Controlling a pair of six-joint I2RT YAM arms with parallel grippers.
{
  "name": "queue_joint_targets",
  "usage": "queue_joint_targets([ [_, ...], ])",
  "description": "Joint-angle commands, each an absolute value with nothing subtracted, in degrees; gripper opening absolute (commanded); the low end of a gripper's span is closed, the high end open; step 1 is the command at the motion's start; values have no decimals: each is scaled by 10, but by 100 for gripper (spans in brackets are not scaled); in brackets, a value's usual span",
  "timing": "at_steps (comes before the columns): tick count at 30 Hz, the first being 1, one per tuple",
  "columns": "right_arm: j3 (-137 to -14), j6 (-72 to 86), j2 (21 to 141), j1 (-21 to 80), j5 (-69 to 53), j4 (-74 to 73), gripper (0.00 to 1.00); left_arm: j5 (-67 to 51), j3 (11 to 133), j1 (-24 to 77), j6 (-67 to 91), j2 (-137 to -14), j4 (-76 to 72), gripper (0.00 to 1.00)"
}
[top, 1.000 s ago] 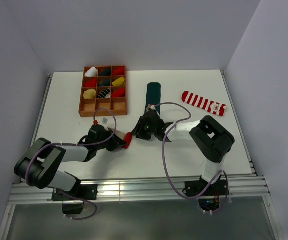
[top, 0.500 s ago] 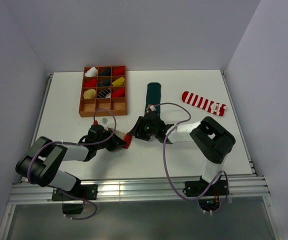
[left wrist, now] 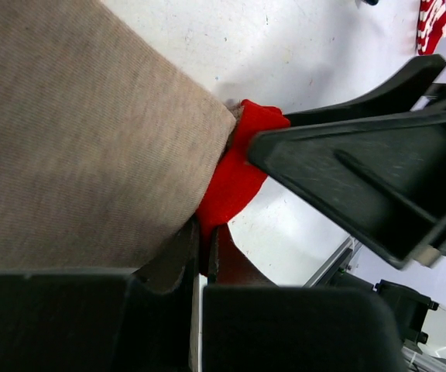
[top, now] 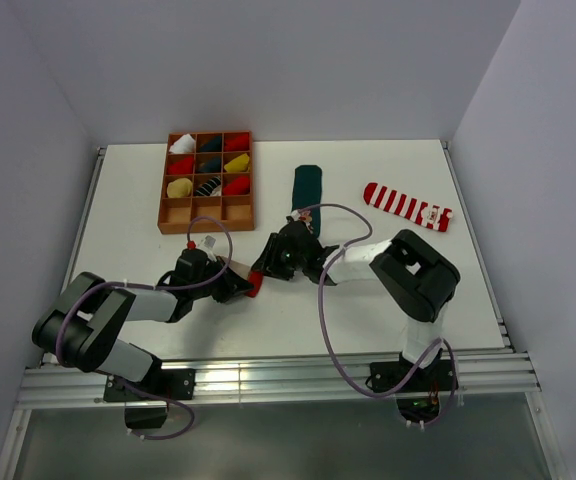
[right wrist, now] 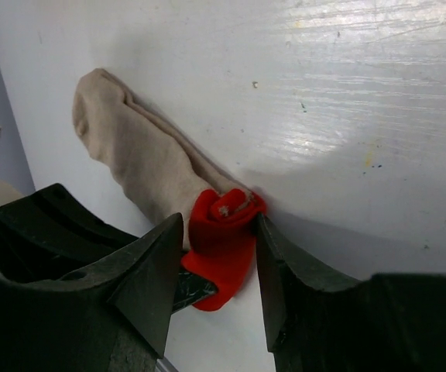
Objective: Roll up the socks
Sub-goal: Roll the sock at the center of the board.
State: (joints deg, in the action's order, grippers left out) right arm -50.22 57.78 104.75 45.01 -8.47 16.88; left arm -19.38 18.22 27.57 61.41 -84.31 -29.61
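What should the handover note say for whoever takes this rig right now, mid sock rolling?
Left gripper: shut on the beige sock, right by its red toe.
Right gripper: open, fingers on either side of the red toe; cannot tell if they press it.
Green sock and striped sock: lying flat on the table, beyond the arms, neither touched by a gripper.
Done: nine socks rolled and in the wooden box. The beige sock's toe end looks bunched; the rest lies stretched out.
Left: roll the beige sock, then the green and striped ones.
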Motion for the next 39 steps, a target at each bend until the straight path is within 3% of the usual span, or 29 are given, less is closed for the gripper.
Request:
queue_joint_targets([
  [1,-525,567,1068,454,-79,156,49,-181,164,274,610,-861,-267,0],
  [8,-524,561,1089,454,-89,145,41,-188,158,269,613,-863,-279,0],
  [11,-531,549,1091,454,-87,133,28,-193,154,266,615,-867,-287,0],
  [15,-558,528,1085,454,-68,91,0,-190,158,266,603,-861,-287,6],
  [22,-609,487,1058,454,23,-37,0,-146,203,275,537,-795,-206,32],
  [27,-635,481,1047,454,75,-126,0,-78,250,296,476,-745,-143,59],
  [32,-655,477,1050,454,80,-184,0,34,281,386,382,-701,-129,65],
  [39,-705,481,1077,454,60,-237,0,148,291,498,288,-717,-142,65],
])
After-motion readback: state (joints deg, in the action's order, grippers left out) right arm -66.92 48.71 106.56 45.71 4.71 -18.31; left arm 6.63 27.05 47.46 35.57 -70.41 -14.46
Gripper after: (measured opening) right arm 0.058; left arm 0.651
